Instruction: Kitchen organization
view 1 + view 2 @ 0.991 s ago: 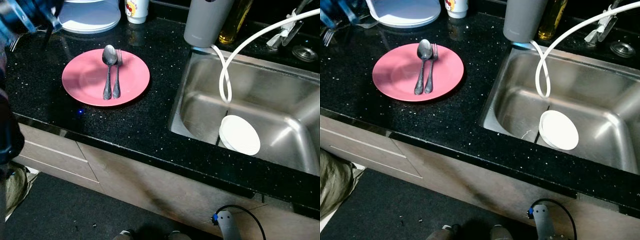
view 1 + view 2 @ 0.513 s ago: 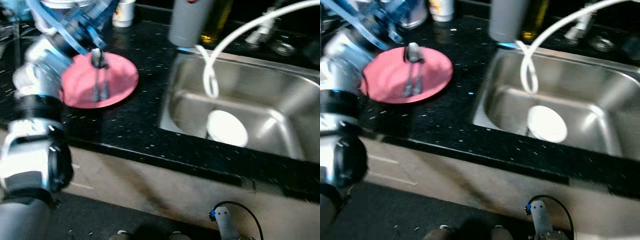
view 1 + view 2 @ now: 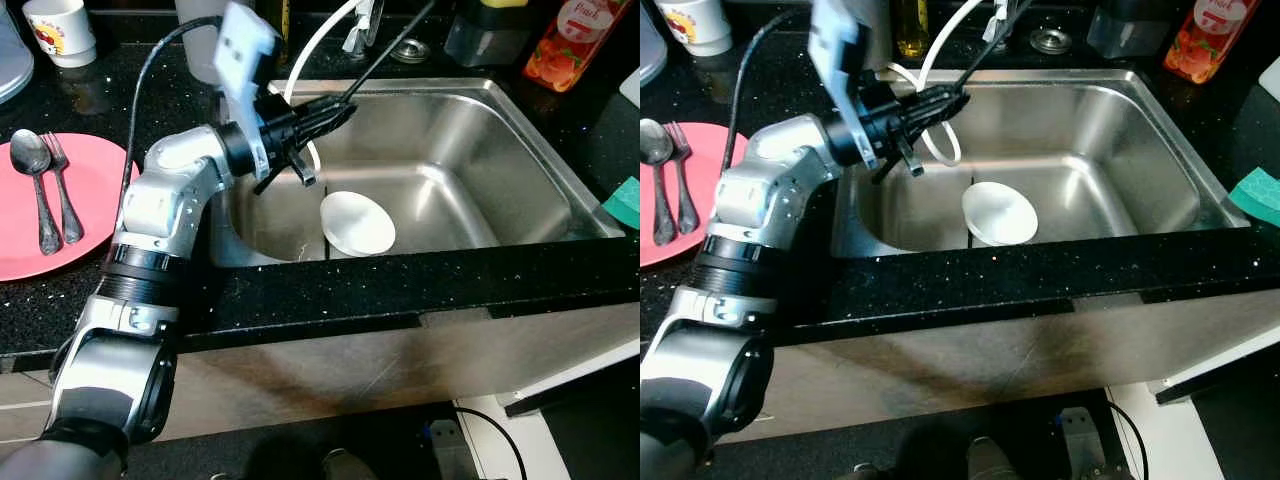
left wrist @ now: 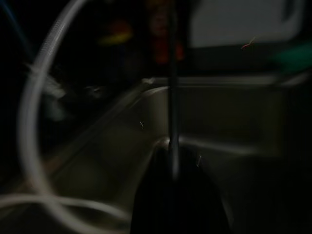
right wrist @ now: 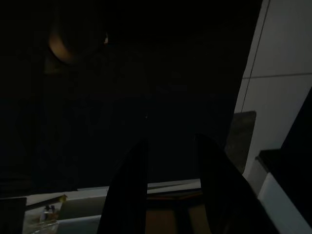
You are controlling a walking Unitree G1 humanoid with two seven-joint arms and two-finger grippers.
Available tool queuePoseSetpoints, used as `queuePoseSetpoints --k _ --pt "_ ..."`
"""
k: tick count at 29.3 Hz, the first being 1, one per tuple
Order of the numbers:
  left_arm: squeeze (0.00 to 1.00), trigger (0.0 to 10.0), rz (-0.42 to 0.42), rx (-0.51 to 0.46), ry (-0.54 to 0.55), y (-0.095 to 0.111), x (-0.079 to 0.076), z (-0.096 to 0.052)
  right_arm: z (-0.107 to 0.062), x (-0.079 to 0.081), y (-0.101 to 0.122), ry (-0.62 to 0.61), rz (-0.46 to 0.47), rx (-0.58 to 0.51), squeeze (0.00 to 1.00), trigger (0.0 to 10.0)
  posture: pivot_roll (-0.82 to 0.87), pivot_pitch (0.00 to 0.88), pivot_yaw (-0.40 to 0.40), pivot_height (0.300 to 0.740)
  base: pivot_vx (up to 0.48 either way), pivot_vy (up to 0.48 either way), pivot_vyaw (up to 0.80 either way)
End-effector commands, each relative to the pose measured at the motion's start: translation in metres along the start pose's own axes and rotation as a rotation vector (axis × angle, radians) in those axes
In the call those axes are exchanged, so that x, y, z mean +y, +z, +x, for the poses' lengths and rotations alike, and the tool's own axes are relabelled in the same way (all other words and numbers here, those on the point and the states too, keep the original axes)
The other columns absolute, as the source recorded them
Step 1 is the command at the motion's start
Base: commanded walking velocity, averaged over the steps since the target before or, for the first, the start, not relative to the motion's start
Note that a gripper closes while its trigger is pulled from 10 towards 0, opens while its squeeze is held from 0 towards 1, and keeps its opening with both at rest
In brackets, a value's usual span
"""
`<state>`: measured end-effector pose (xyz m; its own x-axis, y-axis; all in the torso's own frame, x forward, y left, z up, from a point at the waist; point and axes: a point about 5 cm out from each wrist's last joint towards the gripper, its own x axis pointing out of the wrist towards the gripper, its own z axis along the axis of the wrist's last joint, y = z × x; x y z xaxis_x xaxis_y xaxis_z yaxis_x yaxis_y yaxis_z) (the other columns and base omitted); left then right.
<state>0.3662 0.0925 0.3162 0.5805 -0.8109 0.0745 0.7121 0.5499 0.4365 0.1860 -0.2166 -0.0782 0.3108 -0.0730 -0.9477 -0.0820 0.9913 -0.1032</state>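
My left gripper (image 3: 335, 108) reaches over the left end of the steel sink (image 3: 560, 170), above its basin. It is shut on a thin black rod (image 3: 390, 50) that slants up toward the tap area; in the left wrist view the rod (image 4: 173, 122) runs straight out from between the fingers. A white bowl (image 3: 357, 222) lies in the sink bottom, below and to the right of the gripper, apart from it. On the counter at the left a pink plate (image 3: 20, 250) carries a spoon (image 3: 35, 180) and a fork (image 3: 65, 190). My right gripper (image 5: 170, 146) hangs in the dark, fingers apart.
A white hose (image 3: 310, 45) loops down behind my left gripper. A printed cup (image 3: 60, 30) stands at the back left and a red bottle (image 3: 565, 45) at the back right. A green sponge (image 3: 625, 200) lies right of the sink. The black counter edge runs across the front.
The camera has swung right, so the sink is now central. My left arm has come from the far left across the plate and out over the sink, holding the rod.
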Motion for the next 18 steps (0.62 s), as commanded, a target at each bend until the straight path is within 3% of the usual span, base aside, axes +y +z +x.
queuePoseSetpoints --k 1,3,4,5,6,7,9,12,15,18 --pt "0.00 10.0 0.088 0.078 -0.005 -0.010 -0.008 0.008 0.001 0.001 -0.009 0.005 0.001 0.029 0.00 10.0 0.03 0.198 -0.022 0.740 0.000 0.000 0.00" --pt "0.00 10.0 0.080 0.075 -0.021 -0.012 -0.012 0.010 0.001 0.001 -0.009 0.006 0.001 0.029 0.00 10.0 0.03 0.198 -0.022 0.740 0.000 0.000 0.00" --pt "0.05 10.0 0.042 0.043 -0.072 -0.015 -0.025 0.018 0.001 0.001 -0.008 0.008 0.000 0.028 0.00 10.0 0.03 0.198 -0.019 0.740 0.000 0.000 0.00" --pt "0.86 10.0 0.005 0.029 -0.092 -0.016 -0.031 0.021 0.001 0.001 -0.008 0.008 0.000 0.027 0.00 10.0 0.03 0.198 -0.019 0.740 0.000 0.000 0.00" --pt "0.86 10.0 0.005 0.029 -0.092 -0.016 -0.031 0.021 0.001 0.001 -0.008 0.008 0.000 0.027 0.00 10.0 0.03 0.198 -0.019 0.740 0.000 0.000 0.00" --pt "1.00 10.0 -0.041 0.025 -0.108 -0.019 -0.036 0.024 0.001 0.002 -0.008 0.008 0.001 0.027 0.00 10.0 0.02 0.197 -0.017 0.740 0.000 0.000 0.00" --pt "1.00 10.0 -0.044 0.025 -0.130 -0.020 -0.044 0.028 0.001 0.002 -0.008 0.007 0.003 0.025 0.00 10.0 0.02 0.197 -0.015 0.740 0.000 0.000 0.00" --pt "1.00 10.0 -0.030 -0.017 -0.107 -0.012 -0.042 0.031 0.001 0.002 -0.008 0.007 0.006 0.023 0.00 10.0 0.01 0.196 -0.015 0.740 0.000 0.000 0.00" --pt "1.00 10.0 -0.018 -0.087 -0.007 0.006 -0.025 0.026 0.001 0.003 -0.008 0.007 0.010 0.021 0.00 10.0 0.02 0.196 -0.016 0.740 0.000 0.000 0.00" --pt "1.00 10.0 0.025 -0.077 0.109 0.014 -0.005 0.015 0.001 0.003 -0.008 0.009 0.010 0.022 0.00 10.0 0.02 0.197 -0.017 0.740 0.000 0.000 0.00"
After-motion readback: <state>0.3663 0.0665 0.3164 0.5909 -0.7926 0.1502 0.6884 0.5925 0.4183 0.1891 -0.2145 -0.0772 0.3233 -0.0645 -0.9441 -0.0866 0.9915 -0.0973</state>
